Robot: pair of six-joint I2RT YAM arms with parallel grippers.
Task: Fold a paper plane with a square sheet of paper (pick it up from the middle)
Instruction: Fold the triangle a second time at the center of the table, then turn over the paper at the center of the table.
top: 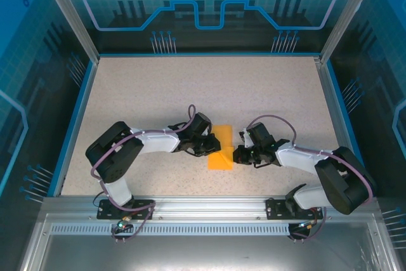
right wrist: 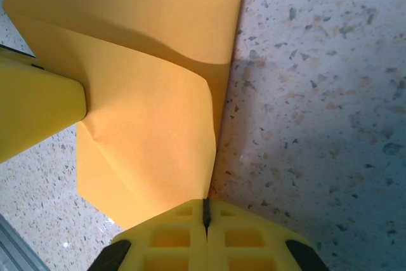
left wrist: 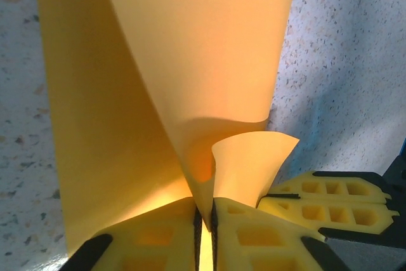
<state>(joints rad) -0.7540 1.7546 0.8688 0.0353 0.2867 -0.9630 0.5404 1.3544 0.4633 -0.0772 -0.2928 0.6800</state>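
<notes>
Mid-fold: my left gripper (left wrist: 204,220) pinches the square sheet of paper (left wrist: 190,61), right gripper (right wrist: 206,211) closed at its edge. Next, I'd flatten that crease.

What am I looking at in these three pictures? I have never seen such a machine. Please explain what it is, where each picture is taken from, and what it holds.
This is a robot: a left arm and a right arm on a speckled table. One picture looks down from above; the other two come from a camera on each wrist, showing that arm's own yellow fingers. Between the arms lies the square sheet of paper, orange and partly folded. The left gripper is shut on it, part of it curling upward. The right gripper is shut and seems to pinch its edge.
</notes>
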